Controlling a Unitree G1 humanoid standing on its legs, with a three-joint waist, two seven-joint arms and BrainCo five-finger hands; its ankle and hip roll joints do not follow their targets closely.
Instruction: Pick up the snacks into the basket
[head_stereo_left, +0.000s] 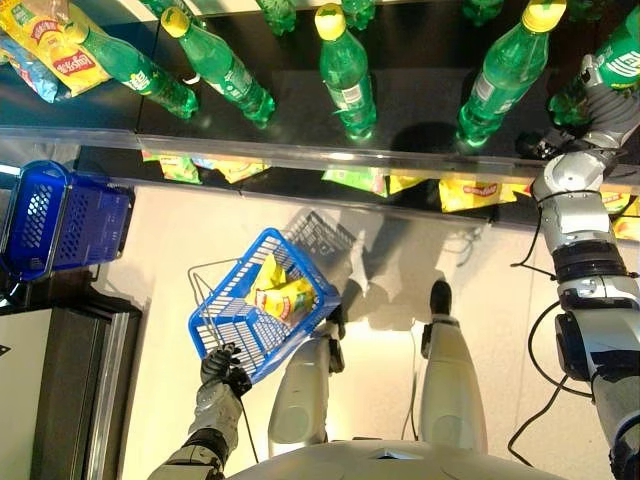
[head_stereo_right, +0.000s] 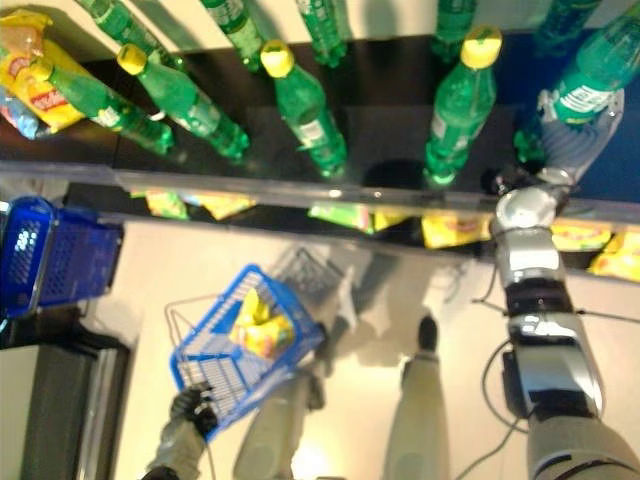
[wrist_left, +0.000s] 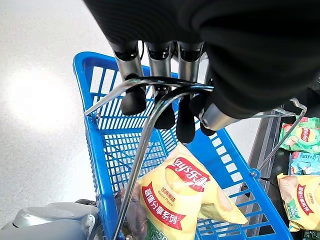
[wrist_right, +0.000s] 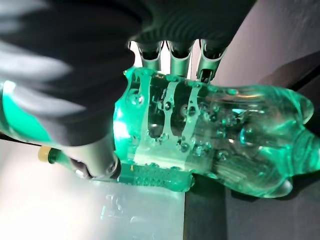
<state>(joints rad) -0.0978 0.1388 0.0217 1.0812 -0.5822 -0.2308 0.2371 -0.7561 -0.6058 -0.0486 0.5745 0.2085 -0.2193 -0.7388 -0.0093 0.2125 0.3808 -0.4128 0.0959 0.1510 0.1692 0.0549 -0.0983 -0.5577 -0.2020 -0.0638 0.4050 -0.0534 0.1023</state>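
My left hand (head_stereo_left: 222, 370) hangs low at the left with its fingers (wrist_left: 150, 100) curled round the wire handle (wrist_left: 145, 145) of a blue basket (head_stereo_left: 225, 330). Yellow snack bags (head_stereo_left: 283, 295) lie in the basket, and one red-labelled bag (wrist_left: 180, 200) shows close up against the blue mesh wall (wrist_left: 107, 150). My right hand (head_stereo_left: 603, 100) is raised to the top shelf at the far right. Its fingers (wrist_right: 170, 52) and thumb wrap a green bottle (wrist_right: 225, 130), which also stands out at the shelf's right end (head_stereo_right: 590, 85).
Several green bottles with yellow caps (head_stereo_left: 345, 70) stand on the black shelf. More yellow snack bags (head_stereo_left: 470, 190) lie on the shelf below its edge, and others (head_stereo_left: 45, 45) at top left. A second blue basket (head_stereo_left: 60, 215) sits at the left above a grey cabinet (head_stereo_left: 60, 390).
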